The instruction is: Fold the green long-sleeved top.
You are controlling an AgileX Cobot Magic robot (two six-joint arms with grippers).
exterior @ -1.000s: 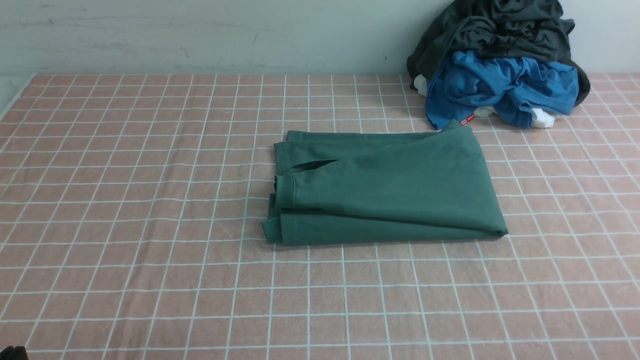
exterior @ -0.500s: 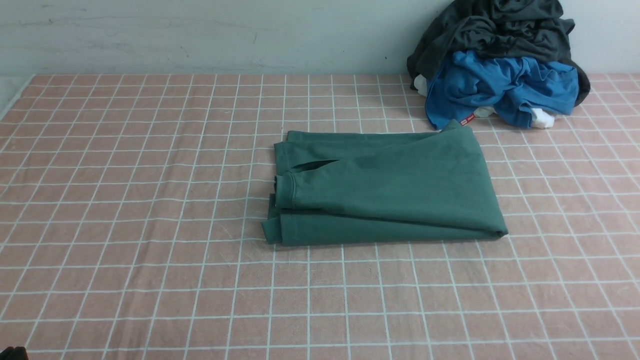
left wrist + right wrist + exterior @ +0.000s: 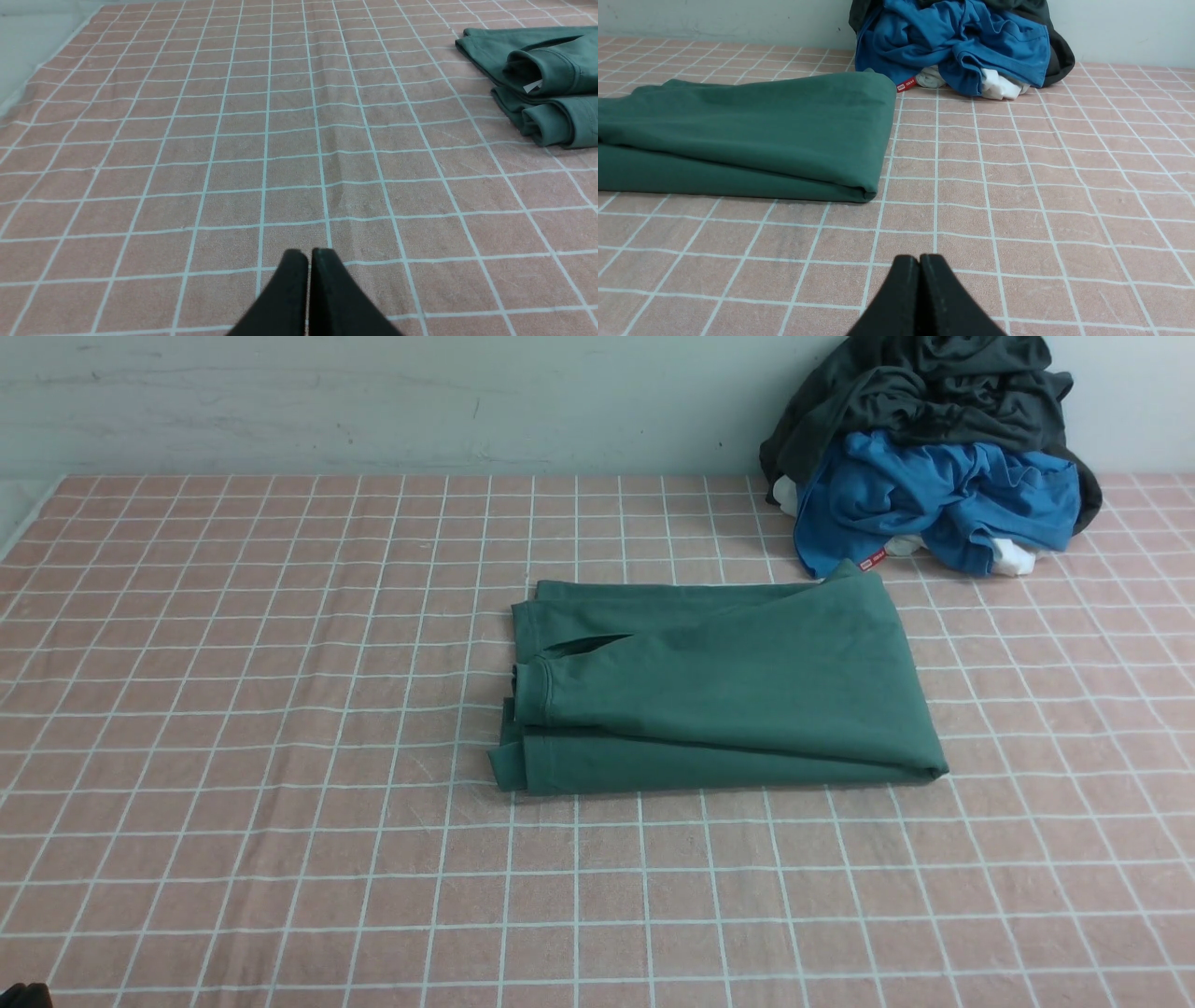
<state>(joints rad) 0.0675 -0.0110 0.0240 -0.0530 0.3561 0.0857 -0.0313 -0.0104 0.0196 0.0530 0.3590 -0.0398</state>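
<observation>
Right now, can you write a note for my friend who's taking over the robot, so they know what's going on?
Left claw: shut, holding nothing.
Right claw: shut, holding nothing.
The dark green top lies mid-table, in front of the blue garment.
Done: it's folded into a layered bundle.
Left: perhaps just tidying the uneven layers at its left end.

Green top (image 3: pixel 747 681) of matt, smooth cloth
</observation>
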